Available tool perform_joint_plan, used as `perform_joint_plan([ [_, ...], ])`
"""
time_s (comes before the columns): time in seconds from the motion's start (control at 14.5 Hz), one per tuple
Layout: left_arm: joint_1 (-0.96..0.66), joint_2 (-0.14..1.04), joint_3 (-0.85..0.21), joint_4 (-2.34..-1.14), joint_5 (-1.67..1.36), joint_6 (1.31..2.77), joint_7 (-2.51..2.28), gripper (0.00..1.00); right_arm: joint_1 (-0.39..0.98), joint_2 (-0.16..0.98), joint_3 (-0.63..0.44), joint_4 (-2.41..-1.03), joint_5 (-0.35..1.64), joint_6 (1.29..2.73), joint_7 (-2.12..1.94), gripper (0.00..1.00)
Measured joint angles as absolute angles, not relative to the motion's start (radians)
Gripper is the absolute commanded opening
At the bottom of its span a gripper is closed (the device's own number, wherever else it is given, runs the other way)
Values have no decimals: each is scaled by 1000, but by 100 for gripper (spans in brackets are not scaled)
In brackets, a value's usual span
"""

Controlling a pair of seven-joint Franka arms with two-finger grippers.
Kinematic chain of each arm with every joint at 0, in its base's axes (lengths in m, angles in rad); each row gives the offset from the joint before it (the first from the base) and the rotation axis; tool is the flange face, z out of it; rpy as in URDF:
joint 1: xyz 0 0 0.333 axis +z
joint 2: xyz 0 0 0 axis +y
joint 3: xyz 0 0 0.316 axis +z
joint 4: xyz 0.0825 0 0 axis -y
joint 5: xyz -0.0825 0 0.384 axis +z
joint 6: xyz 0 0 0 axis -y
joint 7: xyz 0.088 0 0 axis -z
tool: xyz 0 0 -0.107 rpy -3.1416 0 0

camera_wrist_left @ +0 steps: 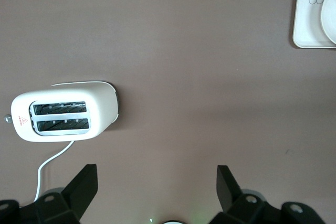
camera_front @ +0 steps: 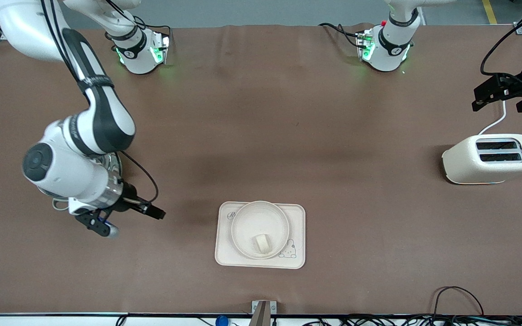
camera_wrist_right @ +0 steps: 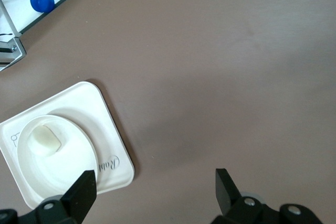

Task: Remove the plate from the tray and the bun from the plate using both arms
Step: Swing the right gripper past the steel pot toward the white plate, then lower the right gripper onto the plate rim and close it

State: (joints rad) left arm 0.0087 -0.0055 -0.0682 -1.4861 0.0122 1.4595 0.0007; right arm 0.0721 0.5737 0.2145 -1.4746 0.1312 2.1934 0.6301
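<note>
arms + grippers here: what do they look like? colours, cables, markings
Both arms are white with black joint rings and black cables along them; green lights glow at the bases. The right gripper and left gripper are black, with two wedge-shaped fingers each.

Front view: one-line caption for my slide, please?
Bun on plate on tray; both grippers open, clear.

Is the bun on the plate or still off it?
On it. The bun lies inside the plate, toward its rim nearest the front camera, and the plate sits on the rabbit tray.
</note>
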Motion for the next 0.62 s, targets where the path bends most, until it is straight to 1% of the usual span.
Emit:
perform_joint_plan([
  [0.14,9,-5,-68,-1486,12,1460,1,100,109,643,216,-1437,127,2276,669,100],
  [0.41,9,-6,-68,-1484,12,1460,1,100,200,777,216,-1335,-1,2346,823,100],
  [0.62,9,-6,-68,-1484,12,1459,2,100,241,867,215,-1283,-27,2425,871,100],
])
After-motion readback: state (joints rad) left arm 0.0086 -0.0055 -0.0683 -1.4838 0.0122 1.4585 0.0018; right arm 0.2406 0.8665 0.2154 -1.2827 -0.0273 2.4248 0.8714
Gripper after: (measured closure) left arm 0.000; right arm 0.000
